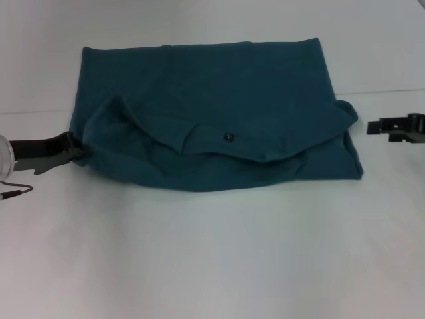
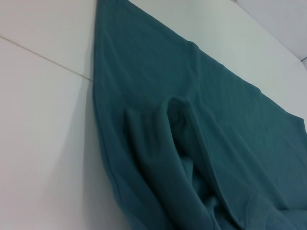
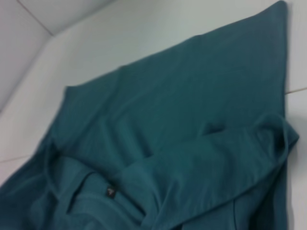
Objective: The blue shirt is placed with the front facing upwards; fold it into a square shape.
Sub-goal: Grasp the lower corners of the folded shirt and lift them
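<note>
With my left pincer [image 1: 78, 151] touching the shirt's left edge (grip state indeterminate) and right pincer [image 1: 373, 126] well apart, apparently open, I should square the edges evenly; the blue shirt [image 1: 219, 100] lies mid-table [image 1: 212, 259], folded, rumpled, neck label [image 1: 227, 136] showing.

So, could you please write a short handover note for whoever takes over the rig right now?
Left tool: at the blue shirt's left edge, touching the fabric; grip unclear.
Right tool: off to the shirt's right, clear of the cloth.
Shirt: on the white table, folded into a wide rectangle, plain fabric up; the neck label shows on the rumpled near fold.
Done: first folds.
Left: smooth the near flap, then fold sideways to make a square.
</note>
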Robot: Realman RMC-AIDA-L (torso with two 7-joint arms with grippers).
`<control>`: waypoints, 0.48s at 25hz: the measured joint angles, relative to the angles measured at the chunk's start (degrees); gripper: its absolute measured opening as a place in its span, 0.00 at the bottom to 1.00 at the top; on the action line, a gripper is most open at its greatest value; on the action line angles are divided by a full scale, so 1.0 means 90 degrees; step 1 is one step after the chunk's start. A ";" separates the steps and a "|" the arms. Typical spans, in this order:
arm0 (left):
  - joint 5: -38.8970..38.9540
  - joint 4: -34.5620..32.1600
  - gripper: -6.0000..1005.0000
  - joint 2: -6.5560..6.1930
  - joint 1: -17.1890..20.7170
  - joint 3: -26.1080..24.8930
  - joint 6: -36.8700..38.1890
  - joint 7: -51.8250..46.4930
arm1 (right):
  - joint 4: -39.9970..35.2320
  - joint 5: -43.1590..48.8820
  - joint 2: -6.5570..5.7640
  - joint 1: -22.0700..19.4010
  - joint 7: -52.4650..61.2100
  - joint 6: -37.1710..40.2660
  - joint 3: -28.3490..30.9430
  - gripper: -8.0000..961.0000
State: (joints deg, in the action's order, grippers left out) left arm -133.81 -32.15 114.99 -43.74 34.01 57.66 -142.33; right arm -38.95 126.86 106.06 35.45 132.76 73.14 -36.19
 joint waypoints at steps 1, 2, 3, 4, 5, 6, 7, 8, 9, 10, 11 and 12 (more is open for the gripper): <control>0.0000 -0.0002 0.04 0.0000 0.0003 0.0000 -0.0010 0.0001 | 0.0017 0.0232 0.0022 0.0156 0.0094 -0.0130 -0.0012 0.77; 0.0001 -0.0002 0.04 0.0000 0.0003 0.0000 -0.0026 0.0001 | 0.0036 0.0510 0.0045 0.0304 0.0216 -0.0257 -0.0031 0.77; 0.0001 -0.0005 0.04 0.0000 0.0004 0.0000 -0.0044 0.0001 | 0.0089 0.1043 0.0097 0.0577 0.0484 -0.0448 -0.0076 0.77; 0.0002 -0.0007 0.05 0.0000 0.0004 0.0000 -0.0061 0.0000 | 0.0129 0.1296 0.0127 0.0718 0.0635 -0.0519 -0.0099 0.77; 0.0003 -0.0007 0.05 0.0000 0.0004 0.0000 -0.0070 0.0000 | 0.0129 0.1296 0.0127 0.0718 0.0635 -0.0519 -0.0099 0.77; 0.0003 -0.0008 0.05 0.0000 0.0004 0.0000 -0.0079 0.0000 | 0.0170 0.1477 0.0154 0.0818 0.0771 -0.0590 -0.0114 0.77; 0.0004 -0.0009 0.05 0.0003 0.0001 0.0000 -0.0086 0.0000 | 0.0213 0.1595 0.0183 0.0902 0.0885 -0.0654 -0.0129 0.77; 0.0005 -0.0009 0.05 0.0006 -0.0001 0.0000 -0.0095 0.0000 | 0.0237 0.1634 0.0202 0.0946 0.0960 -0.0710 -0.0138 0.77; 0.0005 -0.0010 0.05 0.0010 -0.0007 0.0001 -0.0111 -0.0001 | 0.0281 0.1660 0.0227 0.0995 0.1058 -0.0797 -0.0155 0.77; 0.0005 -0.0011 0.05 0.0011 -0.0010 0.0000 -0.0125 -0.0001 | 0.0330 0.1665 0.0249 0.1024 0.1145 -0.0882 -0.0173 0.77; 0.0007 -0.0011 0.05 0.0014 -0.0016 0.0000 -0.0144 0.0000 | 0.0401 0.1669 0.0266 0.1050 0.1212 -0.0978 -0.0194 0.77; 0.0010 -0.0012 0.05 0.0016 -0.0019 0.0000 -0.0158 0.0000 | 0.0477 0.1671 0.0282 0.1073 0.1265 -0.1068 -0.0230 0.77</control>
State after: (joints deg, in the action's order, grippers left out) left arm -133.71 -32.26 115.13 -43.92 34.01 56.24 -142.33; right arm -34.65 141.90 108.61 45.11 144.15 63.54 -38.26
